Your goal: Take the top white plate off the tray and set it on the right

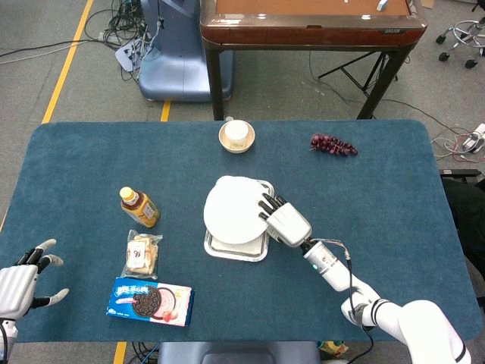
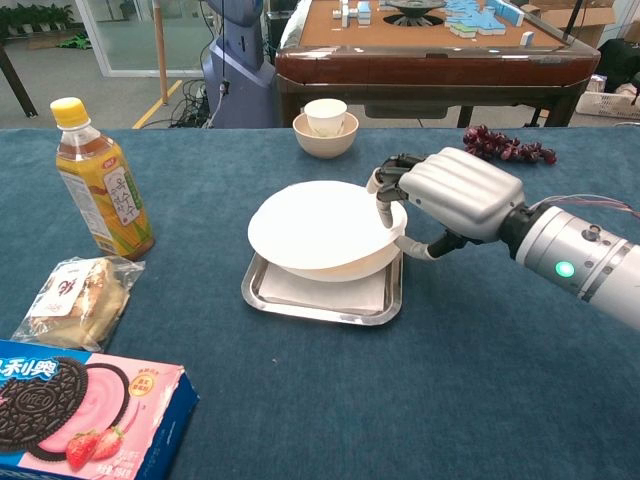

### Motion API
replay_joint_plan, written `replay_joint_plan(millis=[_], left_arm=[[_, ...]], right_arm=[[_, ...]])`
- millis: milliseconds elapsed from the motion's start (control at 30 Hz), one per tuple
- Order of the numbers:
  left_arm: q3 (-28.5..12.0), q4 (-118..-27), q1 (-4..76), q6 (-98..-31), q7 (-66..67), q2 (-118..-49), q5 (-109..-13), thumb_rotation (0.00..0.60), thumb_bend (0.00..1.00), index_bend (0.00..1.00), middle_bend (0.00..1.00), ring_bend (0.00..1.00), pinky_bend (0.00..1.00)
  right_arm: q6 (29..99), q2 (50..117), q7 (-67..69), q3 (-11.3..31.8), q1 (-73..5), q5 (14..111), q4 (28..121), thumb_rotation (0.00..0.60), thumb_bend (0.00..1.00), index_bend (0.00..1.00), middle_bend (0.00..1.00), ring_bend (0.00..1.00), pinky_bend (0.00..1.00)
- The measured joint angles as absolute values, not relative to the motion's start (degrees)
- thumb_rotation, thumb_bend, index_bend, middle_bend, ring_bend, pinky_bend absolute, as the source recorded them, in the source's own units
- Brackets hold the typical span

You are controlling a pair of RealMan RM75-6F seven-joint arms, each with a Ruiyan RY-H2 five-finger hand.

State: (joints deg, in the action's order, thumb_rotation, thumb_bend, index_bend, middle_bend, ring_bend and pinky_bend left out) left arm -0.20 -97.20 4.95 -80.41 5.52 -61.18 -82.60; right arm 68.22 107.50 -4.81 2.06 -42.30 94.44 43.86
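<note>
Surface: blue cloth-covered table (image 1: 394, 189) in a workshop-like room, a brown games table (image 1: 303, 23) beyond its far edge.
Top plate: white plate (image 2: 318, 226) is over the metal tray (image 2: 300, 298), at the middle of the table, tilted with its right rim raised.
Below it: something white lies in the tray under the plate; whether it is a second plate or a liner I cannot tell.
Right hand: right hand (image 2: 455, 193) grips the plate's right rim, fingers (image 2: 385, 195) curled over the top edge and thumb underneath.
Left hand: left hand (image 1: 21, 284) hovers over the near left corner, fingers spread, holding nothing.
Progress: grasp looks made and the lift just begun; the plate is not yet clear of the tray.
Left to do: raise it free, carry it right, set it down on bare cloth.
Landing area: cloth right of the tray shows nothing on it except the right arm itself.
Far right: grapes (image 1: 333, 144) lie well beyond, near the far edge, likely out of the path.
Far middle: bowl with a cup in it (image 2: 325, 128), behind the tray, apart from it.
Left side: tea bottle (image 2: 100, 180), wrapped snack (image 2: 80, 298) and cookie box (image 2: 80, 405), all well away.
Risk: a one-edge grip could let the plate slip or drag the tray.
</note>
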Motion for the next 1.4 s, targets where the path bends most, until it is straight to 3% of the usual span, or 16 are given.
replay_joint_plan(millis=[333,933,1400], left_arm=[[-0.2,-97.28,4.98,-80.22,5.82,-61.16,-82.37,0.6,0.1,0.41,0.17,0.19,0.39],[-0.19,-97.48,4.99,-80.04,6.23,-61.13,-82.1,0.6,0.1,0.41,0.17,0.19,0.39],[-0.15,-97.65,4.99,-79.95,6.43,-61.06,-82.01,0.6,0.1,0.41,0.17,0.19,0.39]], right_arm=[[69.44,107.79,-4.08,1.31,-42.77,95.68,42.74,0.6,0.47,0.5,0.24,0.14,0.3],[70.58,107.98,-3.62,0.91,-43.0,96.29,42.18,0.6,0.5,0.62,0.25,0.14,0.3],[74.06,107.37,-5.47,1.67,-44.07,97.69,43.41,0.6,0.49,0.62,0.26,0.14,0.3]])
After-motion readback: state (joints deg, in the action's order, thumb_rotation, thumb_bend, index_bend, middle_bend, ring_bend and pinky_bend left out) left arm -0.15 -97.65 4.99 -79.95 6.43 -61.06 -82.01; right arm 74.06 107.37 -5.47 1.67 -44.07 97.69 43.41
